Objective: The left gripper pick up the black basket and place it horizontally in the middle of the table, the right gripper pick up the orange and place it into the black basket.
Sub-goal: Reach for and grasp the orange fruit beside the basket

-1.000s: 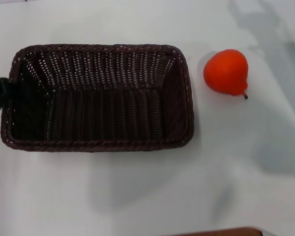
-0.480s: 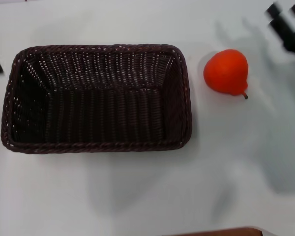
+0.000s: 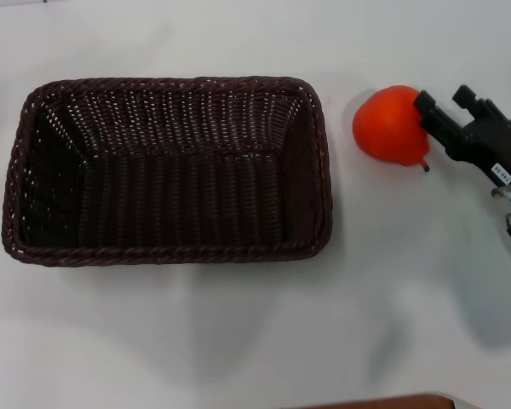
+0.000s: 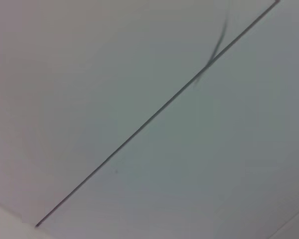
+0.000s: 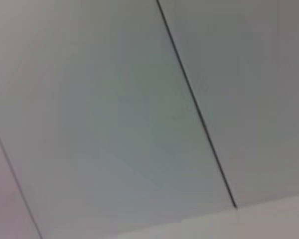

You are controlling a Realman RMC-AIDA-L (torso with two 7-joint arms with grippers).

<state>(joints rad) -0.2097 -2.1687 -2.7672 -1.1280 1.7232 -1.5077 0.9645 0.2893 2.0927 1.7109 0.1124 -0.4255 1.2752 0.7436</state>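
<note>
The black basket (image 3: 166,170) lies lengthwise across the white table (image 3: 238,341), left of centre, open side up and empty. The orange (image 3: 388,123) rests on the table just right of the basket, apart from it. My right gripper (image 3: 445,102) reaches in from the right edge, fingers open. Its nearer fingertip (image 3: 425,104) is at the orange's right side, and the other finger stands farther right, clear of the fruit. The left gripper is out of view now. Both wrist views show only a pale flat surface with a thin dark line.
A brown edge (image 3: 383,402) shows at the bottom of the head view. Bare white table lies in front of the basket and around the orange.
The left gripper's black piece has left the basket's left end and gone out of view. The right gripper has come in from the upper right, down to the orange's right side.
</note>
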